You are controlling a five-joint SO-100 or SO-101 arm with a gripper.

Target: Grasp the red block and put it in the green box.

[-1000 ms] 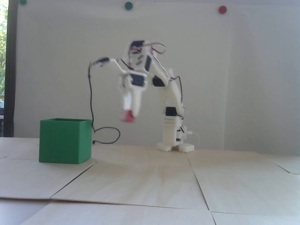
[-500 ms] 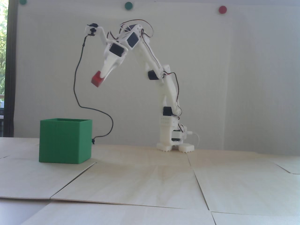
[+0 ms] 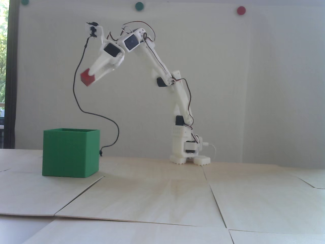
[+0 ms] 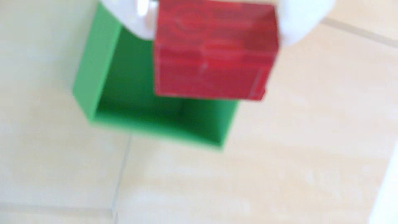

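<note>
Red block (image 3: pixel 87 78) clamped between the white fingers of the claw (image 3: pixel 89 77), held high in the air and well apart from the table (image 3: pixel 162 193); green box (image 3: pixel 70 152) sitting below and a little to the left of it in the fixed view, open top facing up. Seen from the wrist view, block (image 4: pixel 212 53) hanging over the near right part of the box's opening (image 4: pixel 94 71), partly covering it, so probably about to be let go from up here. Block matte, cube-shaped with roughly equal sides, much smaller than the box. Box plain green plastic, cube-shaped, thin-walled, nothing visible inside so far as the blur allows. Arm white plastic with black motors, black cable (image 3: pixel 78 101) looping down beside the box's right wall. Table pale wood panels with thin seams
</note>
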